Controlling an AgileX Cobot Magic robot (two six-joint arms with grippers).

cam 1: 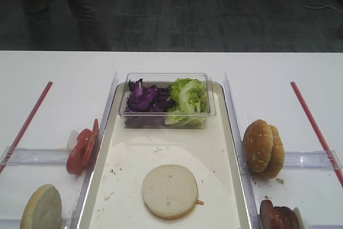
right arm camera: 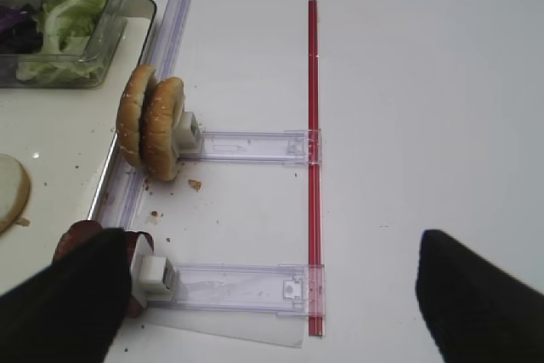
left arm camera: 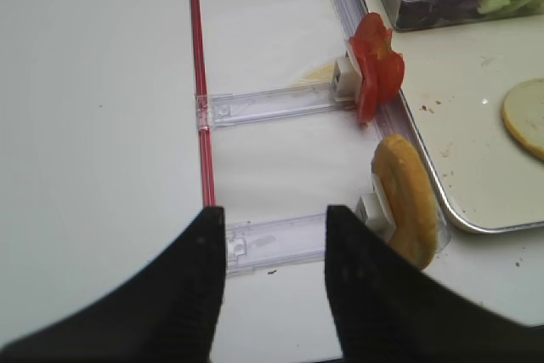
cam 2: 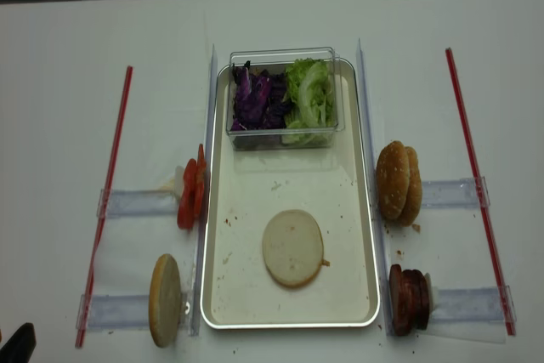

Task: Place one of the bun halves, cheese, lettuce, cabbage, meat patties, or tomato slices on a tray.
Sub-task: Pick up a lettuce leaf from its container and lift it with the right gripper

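A pale flat-cut bun half (cam 1: 170, 191) lies cut face up on the cream floor of the silvery tray (cam 1: 232, 132), toward its near end, with crumbs scattered round it. At the tray's far end stands a clear plastic tub (cam 1: 167, 123) with purple cabbage (cam 1: 143, 99) on its left side and green lettuce (cam 1: 187, 99) on its right.

Outside the tray, on the white desk (cam 1: 64, 73), clear plastic holders keep the other pieces on edge. On the right, two golden sesame bun tops (right arm camera: 153, 125) stand together, and nearer the camera the meat patties (cam 2: 409, 299) do the same; the first high view cuts the patties off at its lower edge, while the realsense view shows them whole. On the left stand the tomato slices (left arm camera: 376, 74) and a single bun half (left arm camera: 406, 200) on edge. A red strip (right arm camera: 313, 150) runs along each outer side.

Neither high view shows the grippers clearly. The right gripper (right arm camera: 263, 291) appears only in its wrist view, jaws spread wide and holding nothing. The left gripper (left arm camera: 274, 274), in its own wrist view, has jaws set closer together but parted, also holding nothing.
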